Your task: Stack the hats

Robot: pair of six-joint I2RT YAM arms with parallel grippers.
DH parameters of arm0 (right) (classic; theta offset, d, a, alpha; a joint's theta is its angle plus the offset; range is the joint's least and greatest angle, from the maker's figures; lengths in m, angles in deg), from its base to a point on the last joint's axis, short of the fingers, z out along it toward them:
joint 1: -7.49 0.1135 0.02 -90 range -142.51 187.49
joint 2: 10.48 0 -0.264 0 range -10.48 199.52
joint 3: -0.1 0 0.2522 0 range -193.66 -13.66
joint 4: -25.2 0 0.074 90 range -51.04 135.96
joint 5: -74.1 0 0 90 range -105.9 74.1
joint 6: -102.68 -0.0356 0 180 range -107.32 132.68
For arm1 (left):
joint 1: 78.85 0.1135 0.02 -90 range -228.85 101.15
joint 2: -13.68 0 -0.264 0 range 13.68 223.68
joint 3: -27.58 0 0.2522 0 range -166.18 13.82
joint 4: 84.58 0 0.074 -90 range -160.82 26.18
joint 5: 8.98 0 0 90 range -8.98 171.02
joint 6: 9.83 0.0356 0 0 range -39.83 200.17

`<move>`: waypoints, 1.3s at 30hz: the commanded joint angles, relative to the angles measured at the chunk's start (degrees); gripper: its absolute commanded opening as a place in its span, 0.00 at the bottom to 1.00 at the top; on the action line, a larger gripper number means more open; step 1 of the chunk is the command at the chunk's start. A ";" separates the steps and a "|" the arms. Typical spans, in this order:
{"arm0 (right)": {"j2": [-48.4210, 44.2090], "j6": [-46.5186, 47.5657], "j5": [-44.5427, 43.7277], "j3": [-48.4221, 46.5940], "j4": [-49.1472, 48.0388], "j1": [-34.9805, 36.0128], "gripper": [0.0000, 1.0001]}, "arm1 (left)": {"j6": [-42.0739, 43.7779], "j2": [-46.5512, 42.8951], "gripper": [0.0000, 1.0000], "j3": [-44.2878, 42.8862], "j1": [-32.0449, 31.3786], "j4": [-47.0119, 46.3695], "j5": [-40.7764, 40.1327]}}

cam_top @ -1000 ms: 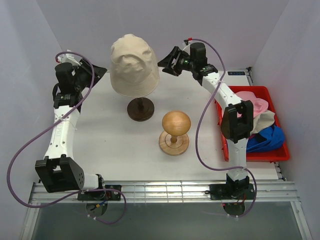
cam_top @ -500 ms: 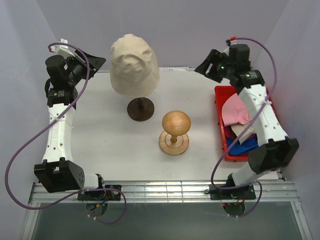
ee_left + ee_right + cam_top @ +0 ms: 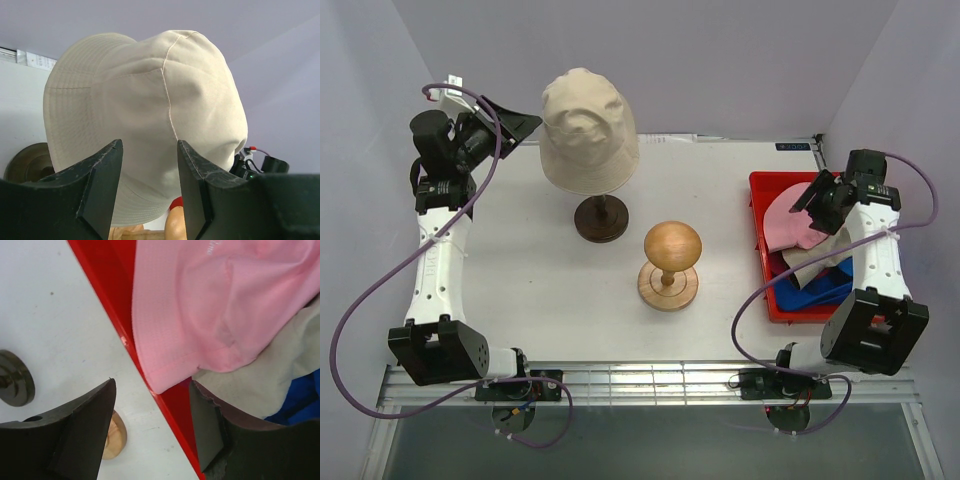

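Robot lab cell.
Pale walls [image 3: 740,60] box a white worktop [image 3: 520,270]; arms [image 3: 438,250] bolted to a rail [image 3: 650,381] at 6 o'clock.

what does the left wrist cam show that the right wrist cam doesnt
Only the left wrist view: the beige bucket hat up on its stand, filling most of the frame. Only the right wrist view: the pink hat lying on a pale fabric, with blue fabric beside it. Both: the dark round stand base and the white table.
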State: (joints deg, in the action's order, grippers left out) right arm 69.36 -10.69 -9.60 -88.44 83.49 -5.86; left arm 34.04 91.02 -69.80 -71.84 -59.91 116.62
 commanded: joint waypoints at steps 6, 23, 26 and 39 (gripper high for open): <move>1.38 2.11 -6.65 0.43 -0.41 -4.23 0.66 | -2.91 -2.20 0.58 1.43 0.20 -4.15 3.78; 6.30 -0.79 -9.21 5.78 -8.84 -7.31 0.66 | -3.71 -1.75 0.59 3.81 0.20 -6.52 4.31; 6.56 -1.50 -8.68 6.49 -9.99 -7.40 0.64 | -3.79 -1.84 0.58 3.81 0.20 -6.70 4.31; 7.18 -2.82 -3.85 4.48 -11.93 -7.40 0.08 | -3.44 -1.40 0.58 3.55 0.20 -6.52 4.13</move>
State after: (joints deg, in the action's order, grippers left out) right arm 77.42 -13.43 -16.15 -81.16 73.28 -13.09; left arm 30.15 90.91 -66.14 -71.82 -65.72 120.29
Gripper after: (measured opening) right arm 0.090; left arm 0.582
